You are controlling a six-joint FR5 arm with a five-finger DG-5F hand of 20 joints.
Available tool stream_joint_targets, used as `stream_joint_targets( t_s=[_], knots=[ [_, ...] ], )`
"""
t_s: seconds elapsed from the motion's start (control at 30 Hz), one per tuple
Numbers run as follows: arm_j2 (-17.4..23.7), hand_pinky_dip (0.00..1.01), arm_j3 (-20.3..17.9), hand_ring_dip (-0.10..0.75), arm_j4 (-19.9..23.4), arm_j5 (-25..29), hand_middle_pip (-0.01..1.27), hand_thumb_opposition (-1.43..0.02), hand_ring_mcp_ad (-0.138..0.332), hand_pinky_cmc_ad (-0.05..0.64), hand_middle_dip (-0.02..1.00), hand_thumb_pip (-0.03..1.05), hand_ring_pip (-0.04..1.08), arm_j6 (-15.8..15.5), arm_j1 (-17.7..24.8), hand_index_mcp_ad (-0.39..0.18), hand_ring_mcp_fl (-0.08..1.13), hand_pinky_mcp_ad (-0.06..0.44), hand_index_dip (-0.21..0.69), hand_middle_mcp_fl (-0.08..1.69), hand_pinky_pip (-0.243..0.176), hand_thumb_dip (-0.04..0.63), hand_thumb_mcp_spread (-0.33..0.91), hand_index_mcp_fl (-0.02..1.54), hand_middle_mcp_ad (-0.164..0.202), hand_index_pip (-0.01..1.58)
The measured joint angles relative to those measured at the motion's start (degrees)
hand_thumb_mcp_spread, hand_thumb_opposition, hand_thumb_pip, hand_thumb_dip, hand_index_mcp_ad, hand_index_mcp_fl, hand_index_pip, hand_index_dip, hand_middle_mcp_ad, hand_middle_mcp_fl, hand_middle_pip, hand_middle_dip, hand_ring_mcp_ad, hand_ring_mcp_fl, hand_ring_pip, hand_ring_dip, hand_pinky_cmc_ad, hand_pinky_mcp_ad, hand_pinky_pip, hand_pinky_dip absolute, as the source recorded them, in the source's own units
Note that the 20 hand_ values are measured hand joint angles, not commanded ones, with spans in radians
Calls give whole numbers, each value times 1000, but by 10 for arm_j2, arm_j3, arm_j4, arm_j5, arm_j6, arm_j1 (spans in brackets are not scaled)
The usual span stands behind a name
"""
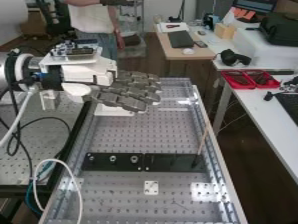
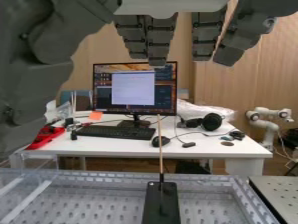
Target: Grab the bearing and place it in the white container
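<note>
As you look down along the bench (image 1: 123,137), you find the hand (image 1: 133,92) above its far part, reaching across from the arm (image 1: 80,70) at the view's left. Its fingers (image 2: 159,40) are wide open and nearly straight, spread slightly from one another, and in the wrist view you see them hanging opposite the large thumb (image 2: 30,90).

You have three small round metal pieces (image 1: 113,158) in a row on the left half of the black plate (image 1: 169,162), well apart from the hand and nearer to you; you cannot tell which of them is the bearing. A white piece (image 1: 113,110) lies on the bench just beside the hand in the high view, partly hidden by it, so you cannot be sure that it is the white container.

At the black plate's right end, you see a thin wooden stick (image 1: 202,140) standing almost upright. Nearer to you than the plate, a small white square (image 1: 151,187) with holes lies on the perforated surface.

Past the bench, your wrist view takes in a white table (image 2: 226,147) bearing a monitor (image 2: 135,90), a keyboard (image 2: 116,132), a mouse (image 2: 160,141) and black headphones (image 2: 212,121). You also have a white robot arm (image 2: 269,125) beside that table.
</note>
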Motion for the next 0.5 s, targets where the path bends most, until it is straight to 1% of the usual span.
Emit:
stream_joint_targets(
  t_s=[0.13,0.23,0.27,0.43,0.47,0.5],
  knots=[
    [-7,188,-5,21,0,11,152,-675,218,316,138,401,87,-9,0,24,14,201,79,3,-89,19,248,35,28,84],
    [-22,188,-2,21,-3,9,154,-675,218,316,138,440,84,-25,-8,24,14,197,72,3,-89,21,248,35,28,87],
    [-27,199,-1,21,-4,5,154,-675,218,316,138,440,87,-29,-12,24,14,197,72,3,-89,31,248,35,28,87],
    [-47,201,11,21,-6,-24,152,-677,218,316,140,440,87,-45,-35,24,14,197,65,3,-89,31,246,35,28,87],
    [-51,201,13,21,-2,-35,152,-677,218,316,138,442,87,-49,-42,24,14,197,47,3,-89,31,246,35,28,84],
    [-54,201,13,21,0,-40,154,-677,218,312,140,442,87,-50,-45,26,14,199,51,5,-89,31,246,42,28,87]
  ],
)
